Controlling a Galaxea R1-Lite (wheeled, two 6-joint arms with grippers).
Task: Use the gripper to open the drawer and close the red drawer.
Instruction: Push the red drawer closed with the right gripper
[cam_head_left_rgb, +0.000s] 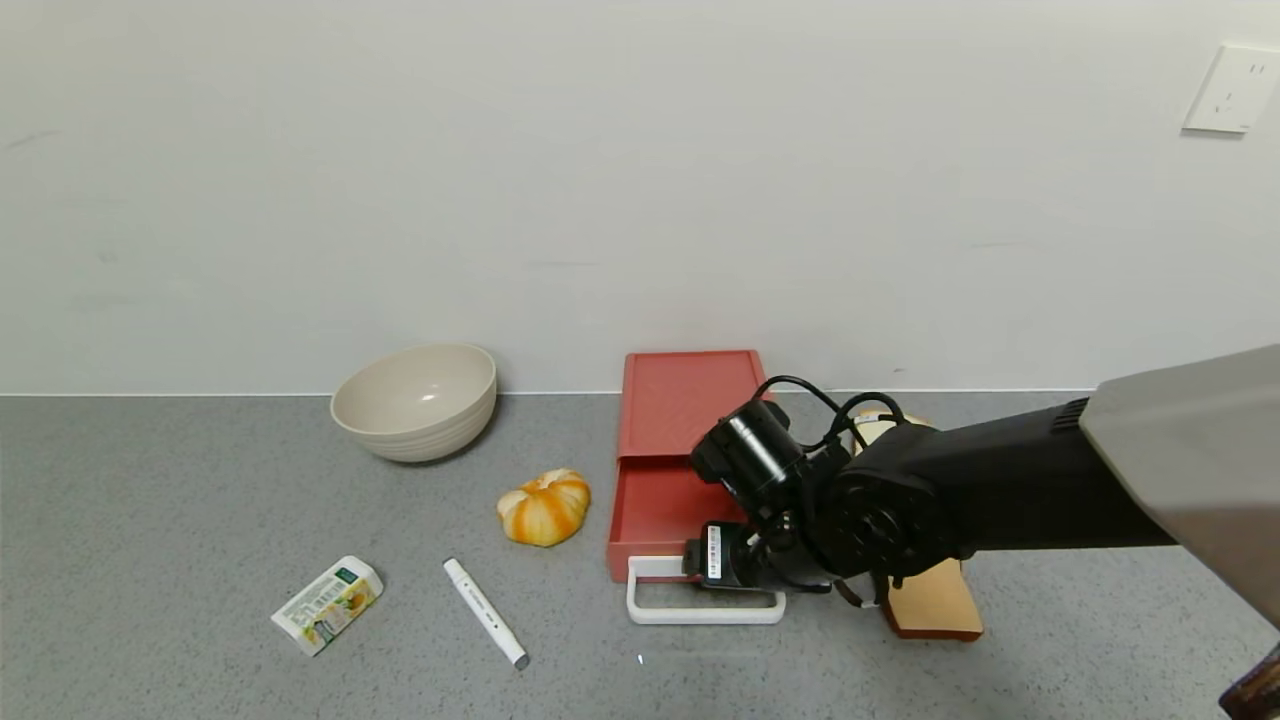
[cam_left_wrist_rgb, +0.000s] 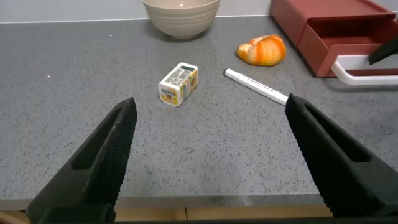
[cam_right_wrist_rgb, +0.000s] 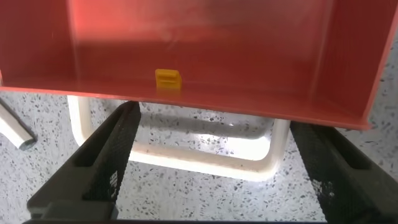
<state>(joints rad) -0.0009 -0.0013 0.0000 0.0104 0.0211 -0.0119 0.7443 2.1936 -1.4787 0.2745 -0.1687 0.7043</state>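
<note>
The salmon-red drawer (cam_head_left_rgb: 688, 398) lies against the back wall with its shallow tray (cam_head_left_rgb: 648, 508) slid out toward me. Its white loop handle (cam_head_left_rgb: 662, 612) sticks out above the counter in front. My right gripper (cam_head_left_rgb: 718, 572) hangs over the handle's right half. In the right wrist view the right gripper (cam_right_wrist_rgb: 214, 121) is open, its black fingers (cam_right_wrist_rgb: 109, 158) wide on either side of the handle (cam_right_wrist_rgb: 205, 158), touching nothing. The tray (cam_right_wrist_rgb: 205, 43) holds a small yellow piece (cam_right_wrist_rgb: 166, 79). My left gripper (cam_left_wrist_rgb: 210, 104) is open and empty over the counter's front edge, far left of the drawer (cam_left_wrist_rgb: 329, 28).
A beige bowl (cam_head_left_rgb: 415, 400), a small orange bread roll, a white marker (cam_head_left_rgb: 485, 598) and a small carton (cam_head_left_rgb: 327, 604) lie left of the drawer. A bread slice (cam_head_left_rgb: 932, 603) lies right of the handle, under the right arm.
</note>
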